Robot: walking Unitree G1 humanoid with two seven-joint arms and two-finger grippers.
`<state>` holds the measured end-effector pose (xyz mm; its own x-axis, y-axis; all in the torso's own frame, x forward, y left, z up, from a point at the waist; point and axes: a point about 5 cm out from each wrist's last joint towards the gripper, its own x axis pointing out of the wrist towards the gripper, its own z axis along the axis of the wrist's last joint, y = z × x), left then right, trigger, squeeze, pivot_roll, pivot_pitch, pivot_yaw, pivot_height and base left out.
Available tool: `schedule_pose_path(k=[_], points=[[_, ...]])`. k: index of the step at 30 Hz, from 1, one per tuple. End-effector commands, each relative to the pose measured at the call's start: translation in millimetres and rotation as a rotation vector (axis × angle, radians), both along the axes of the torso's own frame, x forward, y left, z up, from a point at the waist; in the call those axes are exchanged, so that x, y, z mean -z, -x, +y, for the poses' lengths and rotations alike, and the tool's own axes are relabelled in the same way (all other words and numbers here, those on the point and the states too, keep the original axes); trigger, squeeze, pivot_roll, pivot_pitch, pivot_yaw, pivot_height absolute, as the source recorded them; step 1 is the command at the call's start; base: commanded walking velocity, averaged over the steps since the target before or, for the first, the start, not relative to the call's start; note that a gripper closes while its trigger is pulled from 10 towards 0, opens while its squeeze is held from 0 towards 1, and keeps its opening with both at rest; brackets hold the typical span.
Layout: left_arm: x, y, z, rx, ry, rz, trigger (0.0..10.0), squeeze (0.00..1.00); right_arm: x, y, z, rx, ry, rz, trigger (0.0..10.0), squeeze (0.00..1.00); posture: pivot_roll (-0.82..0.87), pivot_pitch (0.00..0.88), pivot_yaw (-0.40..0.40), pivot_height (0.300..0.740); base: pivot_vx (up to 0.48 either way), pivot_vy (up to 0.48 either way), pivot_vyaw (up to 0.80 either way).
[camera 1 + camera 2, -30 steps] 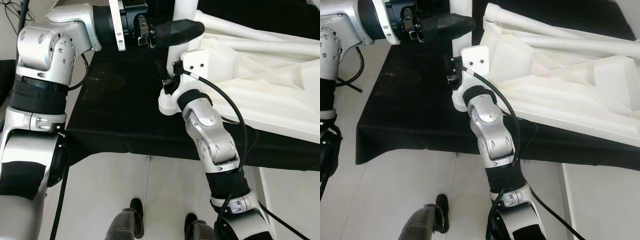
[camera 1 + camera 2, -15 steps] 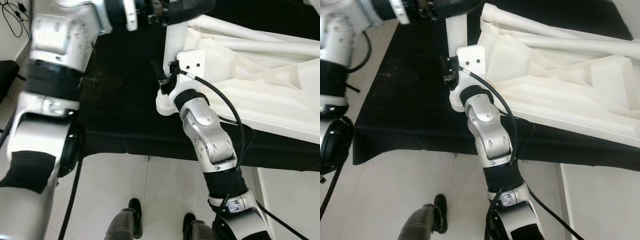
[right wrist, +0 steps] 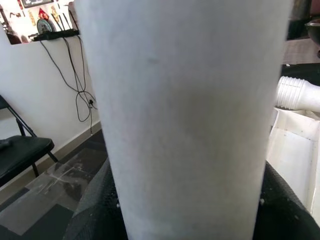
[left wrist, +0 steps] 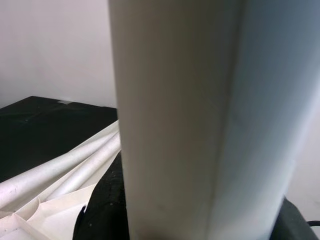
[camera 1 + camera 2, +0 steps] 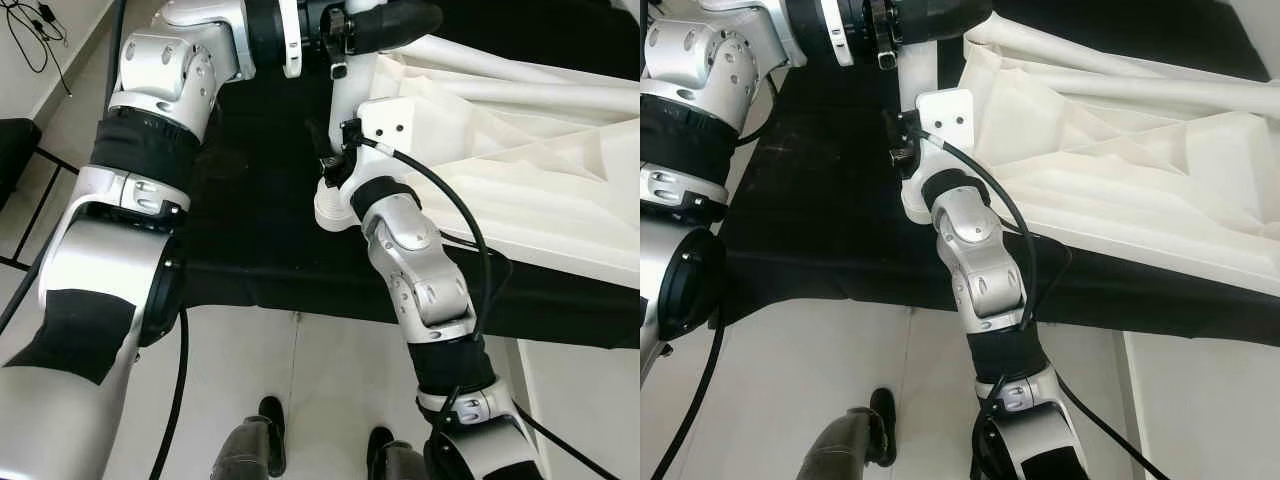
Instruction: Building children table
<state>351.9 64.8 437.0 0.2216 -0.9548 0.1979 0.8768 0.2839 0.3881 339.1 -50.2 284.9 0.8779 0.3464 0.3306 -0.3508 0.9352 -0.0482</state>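
Observation:
A white table leg (image 5: 350, 95) stands upright at the near corner of the white children's tabletop (image 5: 520, 170), which lies upside down on a black cloth. My left gripper (image 5: 395, 18) reaches in from the left and is shut on the leg high up. My right gripper (image 5: 342, 145) is shut on the same leg lower down, its fingers mostly hidden behind the white wrist plate (image 5: 395, 125). In the left wrist view the leg (image 4: 180, 115) sits between black fingers (image 4: 102, 210). The right wrist view shows the leg (image 3: 185, 110) held the same way between its fingers (image 3: 95, 205).
Two more white legs (image 5: 520, 75) lie across the far side of the tabletop. The black cloth (image 5: 240, 220) covers the low work surface, whose front edge is near my feet (image 5: 255, 445). A black folding chair (image 3: 20, 155) and wall cables (image 5: 30, 30) stand to the left.
My left gripper has closed on the leg and its elbow has swung inward. The right arm and the leg have barely moved.

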Motion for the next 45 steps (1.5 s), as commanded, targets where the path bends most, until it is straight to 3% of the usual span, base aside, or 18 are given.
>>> schedule_pose_path(k=[1,2,3,4,8,9,12,13,14,15,16,17,27,28,43,44,45], points=[[-3.2,0.6,0.6,0.016,0.016,0.006,0.0,0.00,34.6,-3.9,6.7,-0.056,0.000,0.172,10.0,0.00,0.02,0.326,0.059,0.740,0.000,0.000,0.00],[-2.6,0.5,1.0,0.018,0.015,0.008,0.0,0.00,33.6,-4.8,6.4,-0.082,0.013,0.165,10.0,0.00,0.02,0.326,0.058,0.740,0.000,0.000,0.00],[-1.2,0.3,0.6,0.025,0.008,0.010,0.0,0.00,28.8,-7.5,6.1,-0.159,0.007,0.160,10.0,1.00,0.02,0.324,0.055,0.740,0.000,0.000,0.00],[-1.2,0.3,0.6,0.025,0.008,0.010,0.0,0.00,28.8,-7.5,6.1,-0.159,0.007,0.160,10.0,1.00,0.02,0.324,0.055,0.740,0.000,0.000,0.00],[2.5,1.6,-3.7,0.063,-0.016,0.014,0.0,0.00,-2.5,-20.5,0.3,-0.395,0.042,0.063,10.0,1.00,0.02,0.319,0.056,0.740,0.000,0.000,0.00],[2.5,1.6,-3.7,0.063,-0.016,0.014,0.0,0.00,-2.5,-20.5,0.3,-0.395,0.042,0.063,10.0,1.00,0.02,0.319,0.056,0.740,0.000,0.000,0.00],[4.3,3.8,-9.1,0.102,-0.038,0.011,0.0,0.00,-25.6,-28.1,-3.7,-0.578,0.207,-0.017,10.0,1.00,0.01,0.316,0.057,0.740,0.000,0.000,0.00],[5.2,4.4,-11.2,0.113,-0.047,0.010,0.0,0.00,-31.4,-27.5,-3.4,-0.649,0.244,-0.035,10.0,0.56,0.01,0.316,0.057,0.740,0.000,0.000,0.00],[6.2,4.9,-13.1,0.123,-0.055,0.008,0.0,0.00,-36.8,-26.3,-2.9,-0.702,0.277,-0.059,10.0,0.19,0.01,0.316,0.057,0.740,0.000,0.000,0.00],[6.2,4.9,-13.1,0.123,-0.055,0.008,0.0,0.00,-36.8,-26.3,-2.9,-0.702,0.277,-0.059,10.0,0.19,0.01,0.316,0.057,0.740,0.000,0.000,0.00],[7.5,5.7,-16.1,0.134,-0.065,0.006,0.0,0.00,-43.3,-24.1,-0.8,-0.775,0.310,-0.077,10.0,0.00,0.01,0.318,0.059,0.740,0.000,0.000,0.00],[8.4,6.2,-18.1,0.142,-0.071,0.005,0.0,0.00,-47.6,-22.5,0.5,-0.822,0.334,-0.089,10.0,0.00,0.01,0.318,0.059,0.740,0.000,0.000,0.00],[8.2,8.2,-23.6,0.169,-0.078,0.003,0.0,0.00,-59.6,-29.3,8.0,-0.868,0.410,-0.078,10.0,0.00,0.02,0.326,0.060,0.740,0.000,0.000,0.00],[8.2,8.3,-25.5,0.173,-0.078,0.004,0.0,0.00,-57.7,-30.9,9.5,-0.889,0.424,-0.062,0.0,0.00,0.02,0.331,0.059,0.740,0.000,0.000,0.00],[11.2,7.5,-29.4,0.178,-0.080,0.006,0.0,0.00,-47.6,-38.9,11.3,-0.923,0.434,-0.017,0.0,0.00,0.01,0.341,0.055,0.740,0.000,0.000,0.00],[11.9,7.0,-29.0,0.177,-0.076,0.016,4.0,0.00,-45.8,-39.9,11.5,-0.914,0.430,-0.013,0.0,0.00,0.01,0.341,0.055,0.740,0.000,0.000,0.00],[12.3,6.6,-28.5,0.176,-0.075,0.021,10.0,1.00,-44.1,-41.4,11.5,-0.901,0.422,-0.009,0.0,0.00,0.01,0.342,0.055,0.740,0.000,0.000,0.00]])
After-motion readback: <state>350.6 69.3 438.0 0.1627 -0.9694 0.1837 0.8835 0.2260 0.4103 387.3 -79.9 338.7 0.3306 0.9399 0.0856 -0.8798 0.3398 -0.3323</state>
